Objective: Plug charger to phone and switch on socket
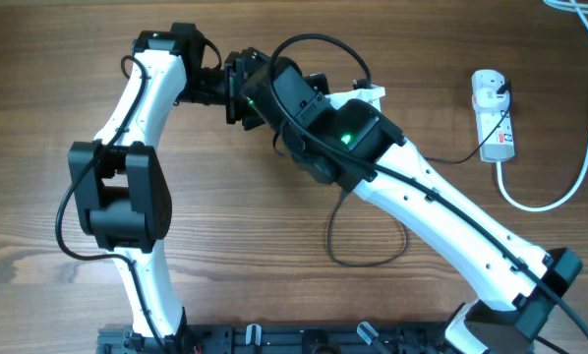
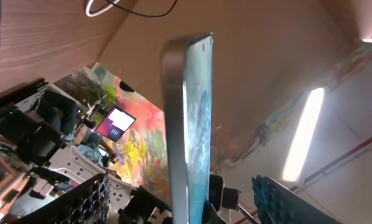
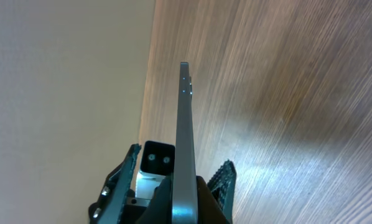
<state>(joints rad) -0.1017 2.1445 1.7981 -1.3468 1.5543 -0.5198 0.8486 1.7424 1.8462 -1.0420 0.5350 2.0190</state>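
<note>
Phone (image 3: 185, 124) sat edge-on, clamped in my right end effector (image 3: 180, 158); left end effector (image 2: 180, 180) gaped. I wanted its port kept clear.

The surface (image 1: 274, 305) is warm brown wood with darker grain streaks. Both arms are white shells with black joints, left arm (image 1: 129, 103) and right arm (image 1: 451, 211), and the right one has a tiny green light (image 1: 348, 139) glowing. Over at 2 o'clock the socket (image 1: 494, 115) is white with red markings and a black plug (image 1: 499, 90). The charger (image 1: 330, 241) is plain black, the thicker cable (image 1: 540, 207) white. The phone (image 2: 195, 124) has a mottled teal-green screen and a silvery grey edge.
</note>
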